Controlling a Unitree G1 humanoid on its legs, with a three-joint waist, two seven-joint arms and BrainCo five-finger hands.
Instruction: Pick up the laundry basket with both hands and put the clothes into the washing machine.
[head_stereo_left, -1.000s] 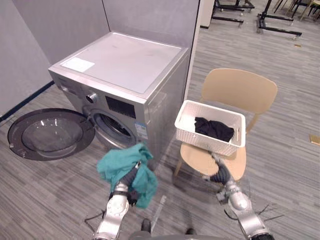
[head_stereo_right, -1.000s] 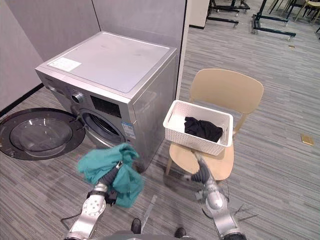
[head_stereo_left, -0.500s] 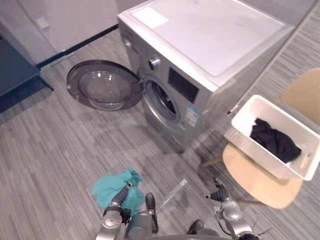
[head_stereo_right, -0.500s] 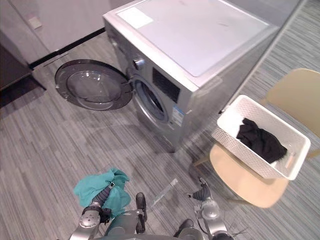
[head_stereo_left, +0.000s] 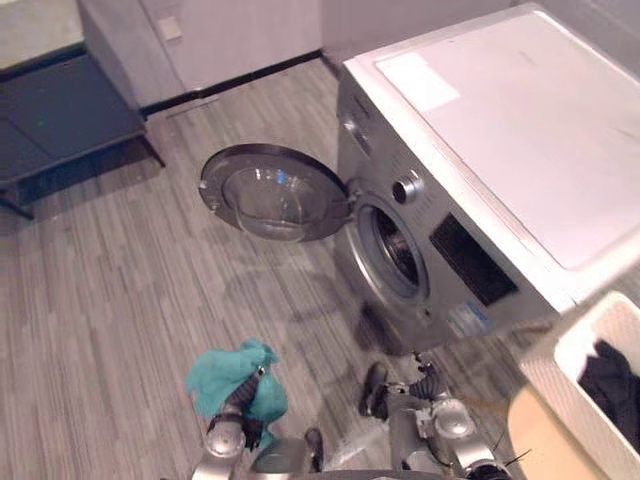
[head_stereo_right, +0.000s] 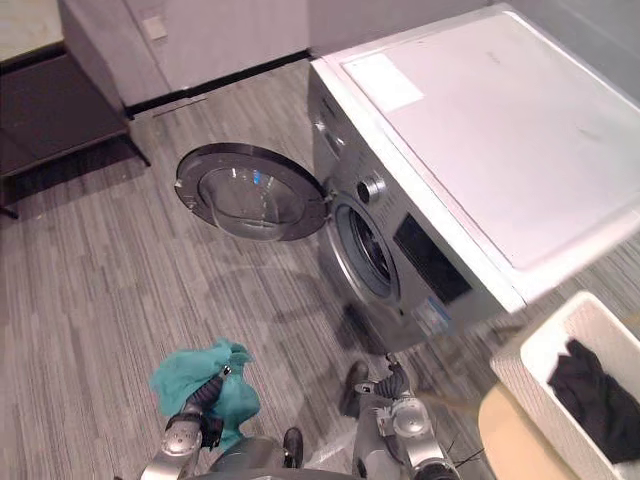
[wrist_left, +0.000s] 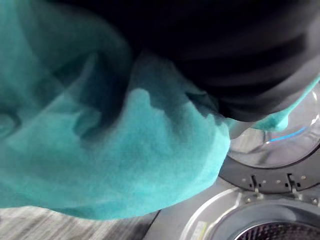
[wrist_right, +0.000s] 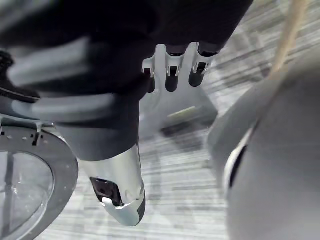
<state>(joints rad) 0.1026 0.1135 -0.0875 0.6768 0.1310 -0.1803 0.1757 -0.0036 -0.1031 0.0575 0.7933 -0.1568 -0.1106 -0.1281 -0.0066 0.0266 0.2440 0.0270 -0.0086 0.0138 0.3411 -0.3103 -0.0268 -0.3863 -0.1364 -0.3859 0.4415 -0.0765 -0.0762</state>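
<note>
Swinging left, our view now sets the washing machine (head_stereo_left: 500, 150) at the right, its door (head_stereo_left: 270, 195) wide open. Over the floor, our left hand (head_stereo_left: 243, 398) carries the teal garment (head_stereo_left: 225, 370) bunched over it; its grip we cannot tell. Our right hand (wrist_right: 122, 180) hangs loose and empty. The laundry basket (head_stereo_right: 530, 365), black garment (head_stereo_right: 590, 385) inside, sits on the chair (head_stereo_right: 505, 430).

Nothing here can be read. The washing machine (head_stereo_left: 480, 150) has a pale rectangular label (head_stereo_left: 418, 80) on its lid, at the front edge by the corner nearest the open door (head_stereo_left: 272, 193), but its print is too small to make out. A small blue-and-white sticker (head_stereo_left: 467, 320) sits on the front panel below the dark display window (head_stereo_left: 470, 262) and is just as illegible.
</note>
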